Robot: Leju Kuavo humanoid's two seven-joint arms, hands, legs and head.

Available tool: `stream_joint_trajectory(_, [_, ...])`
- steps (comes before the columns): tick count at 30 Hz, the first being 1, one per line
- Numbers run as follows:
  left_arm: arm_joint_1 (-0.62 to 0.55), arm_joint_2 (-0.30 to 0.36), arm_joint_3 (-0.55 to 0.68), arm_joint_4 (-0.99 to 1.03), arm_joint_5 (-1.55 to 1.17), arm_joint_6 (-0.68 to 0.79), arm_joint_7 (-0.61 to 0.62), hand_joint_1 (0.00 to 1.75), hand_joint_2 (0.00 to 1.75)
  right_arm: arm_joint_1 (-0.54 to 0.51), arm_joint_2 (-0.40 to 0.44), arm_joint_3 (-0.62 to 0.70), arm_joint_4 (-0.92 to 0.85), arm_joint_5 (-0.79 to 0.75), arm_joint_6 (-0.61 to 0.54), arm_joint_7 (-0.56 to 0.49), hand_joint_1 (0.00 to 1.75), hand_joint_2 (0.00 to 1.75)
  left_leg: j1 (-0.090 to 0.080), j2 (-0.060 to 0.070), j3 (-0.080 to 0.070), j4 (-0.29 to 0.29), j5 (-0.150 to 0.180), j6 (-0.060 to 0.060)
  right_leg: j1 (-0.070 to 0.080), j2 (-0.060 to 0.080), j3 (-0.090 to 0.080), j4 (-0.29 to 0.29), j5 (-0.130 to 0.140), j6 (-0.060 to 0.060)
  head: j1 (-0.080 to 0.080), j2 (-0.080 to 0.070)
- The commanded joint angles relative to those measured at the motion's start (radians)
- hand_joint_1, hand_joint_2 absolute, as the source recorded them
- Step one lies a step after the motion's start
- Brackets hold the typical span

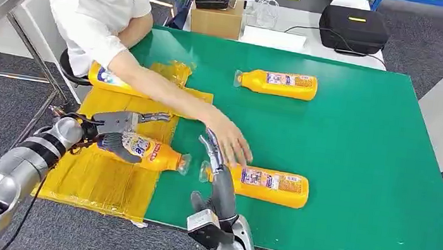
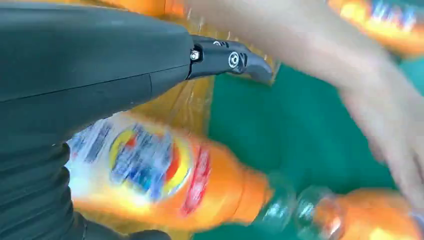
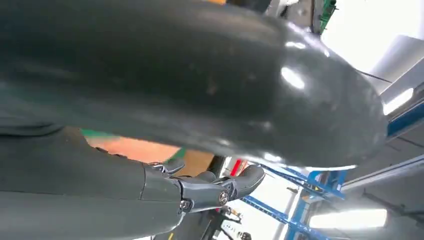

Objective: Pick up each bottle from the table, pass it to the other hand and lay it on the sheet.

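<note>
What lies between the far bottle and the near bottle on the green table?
In the head view, bare green table separates the far bottle from the near bottle.

The silver left arm enters from the lower left of the head view, bent toward the centre; its dark many-fingered left hand (image 1: 120,137) is open over an orange plastic bottle (image 1: 155,153) lying sideways, thumb above it. The right arm rises at bottom centre, its right hand (image 1: 219,182) raised with fingers extended, holding nothing.
</note>
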Motion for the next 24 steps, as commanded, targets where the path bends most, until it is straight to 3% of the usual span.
stream_joint_trajectory(1, [0.129, -0.031, 0.159, -0.246, 0.256, 0.038, -0.001, 0.0, 1.75, -0.036, -0.048, 0.033, 0.008, 0.011, -0.021, 0.002, 0.0, 0.0, 0.0, 0.0, 0.001, -0.001, 0.0, 0.002, 0.0, 0.001, 0.001, -0.001, 0.0, -0.003, 0.0, 0.0])
stream_joint_trajectory(6, [0.261, -0.074, 0.272, -0.47, 0.4, 0.054, 0.059, 0.0, 1.75, -0.021, -0.062, 0.025, 0.001, 0.038, -0.059, 0.002, 0.0, 0.0, 0.0, -0.002, 0.001, -0.002, 0.0, 0.003, 0.0, -0.001, 0.003, -0.003, 0.0, -0.003, 0.001, 0.0])
stream_joint_trajectory(8, [0.369, -0.159, 0.376, -0.643, 0.559, 0.088, 0.153, 0.0, 1.75, -0.01, -0.072, -0.016, 0.07, 0.133, -0.122, 0.002, 0.0, 0.0, 0.0, 0.0, 0.002, -0.002, -0.001, 0.003, 0.001, 0.0, 0.003, -0.003, 0.0, -0.004, 0.0, 0.0])
stream_joint_trajectory(9, [0.369, -0.159, 0.376, -0.643, 0.559, 0.088, 0.153, 0.0, 1.75, -0.01, -0.072, -0.016, 0.07, 0.133, -0.122, 0.002, 0.0, 0.0, 0.0, -0.002, 0.001, -0.002, 0.0, 0.003, 0.001, -0.002, 0.003, -0.004, 0.0, -0.002, 0.0, 0.0])
stream_joint_trajectory(11, [0.497, -0.225, 0.421, -0.78, 0.59, 0.183, 0.176, 0.0, 1.75, 0.035, -0.085, -0.137, 0.109, 0.267, -0.12, 0.011, 0.0, 0.0, 0.0, -0.004, 0.004, -0.005, 0.001, 0.005, 0.001, -0.004, 0.006, -0.008, 0.0, -0.004, 0.0, 0.0])
stream_joint_trajectory(12, [0.522, -0.224, 0.412, -0.803, 0.589, 0.191, 0.175, 0.0, 1.75, 0.056, -0.089, -0.171, 0.087, 0.292, -0.098, 0.004, 0.0, 0.0, -0.001, 0.0, 0.003, -0.004, 0.0, 0.003, 0.0, 0.0, 0.003, -0.005, 0.0, -0.003, -0.001, 0.0])
stream_joint_trajectory(13, [0.555, -0.239, 0.424, -0.826, 0.597, 0.214, 0.17, 0.0, 1.75, 0.069, -0.103, -0.195, 0.084, 0.389, -0.101, 0.064, 0.0, 1.75, -0.001, -0.001, 0.005, -0.005, -0.001, 0.005, 0.0, -0.001, 0.007, -0.008, 0.0, -0.004, 0.0, 0.0])
stream_joint_trajectory(15, [0.626, -0.259, 0.434, -0.882, 0.603, 0.236, 0.154, 0.0, 1.75, 0.116, -0.134, -0.25, 0.023, 0.467, -0.076, 0.115, 0.0, 1.75, -0.001, -0.001, 0.004, -0.005, -0.001, 0.004, 0.0, -0.001, 0.005, -0.007, 0.0, -0.004, 0.0, 0.0])
stream_joint_trajectory(17, [0.711, -0.302, 0.459, -0.955, 0.627, 0.252, 0.142, 0.0, 1.75, 0.16, -0.188, -0.291, -0.031, 0.658, -0.034, 0.252, 0.0, 1.75, -0.001, 0.0, 0.004, -0.005, -0.002, 0.004, 0.0, 0.0, 0.005, -0.007, -0.001, -0.004, 0.0, 0.0])
stream_joint_trajectory(18, [0.738, -0.304, 0.454, -0.982, 0.625, 0.255, 0.138, 0.0, 1.75, 0.183, -0.203, -0.309, -0.067, 0.665, -0.022, 0.251, 0.0, 1.75, -0.002, 0.0, 0.001, -0.003, -0.002, 0.003, -0.001, 0.0, 0.002, -0.004, -0.001, -0.002, -0.001, 0.0])
stream_joint_trajectory(20, [0.802, -0.331, 0.47, -1.037, 0.622, 0.265, 0.129, 0.0, 1.75, 0.223, -0.267, -0.33, -0.12, 0.827, 0.079, 0.366, 0.0, 1.75, -0.001, -0.002, 0.004, -0.004, -0.003, 0.005, 0.0, -0.001, 0.005, -0.007, -0.001, -0.004, 0.0, 0.0])
stream_joint_trajectory(24, [0.831, -0.341, 0.475, -1.06, 0.583, 0.273, 0.122, 0.0, 1.75, 0.256, -0.338, -0.38, -0.185, 0.911, 0.149, 0.43, 0.0, 1.75, -0.002, -0.001, 0.0, -0.002, -0.003, 0.004, -0.001, -0.001, 0.0, -0.005, -0.001, -0.003, 0.0, 0.0])
